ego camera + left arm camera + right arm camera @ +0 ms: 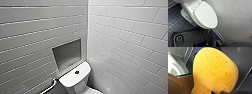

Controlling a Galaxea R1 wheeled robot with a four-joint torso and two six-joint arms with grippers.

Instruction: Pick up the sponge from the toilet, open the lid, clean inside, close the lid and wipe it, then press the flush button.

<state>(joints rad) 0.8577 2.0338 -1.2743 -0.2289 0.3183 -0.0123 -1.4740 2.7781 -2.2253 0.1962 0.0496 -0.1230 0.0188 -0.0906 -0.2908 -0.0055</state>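
Currently, the white ceramic toilet (186,12) is seen in the tiled corner, its glossy white oval lid (205,15) shut. The porous orange oblong sponge (214,70) is held pinched by the right gripper (221,92), clear of the toilet. The left gripper's (204,43) jaw state cannot be told.

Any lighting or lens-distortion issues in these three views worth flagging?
Head view: the wide-angle lens makes the wall tiles slant and splay, and the wall niche is shaded inside. Left wrist view: the lid is evenly lit, with no harsh glare. Right wrist view: the sponge looms close to the lens, brightly lit.
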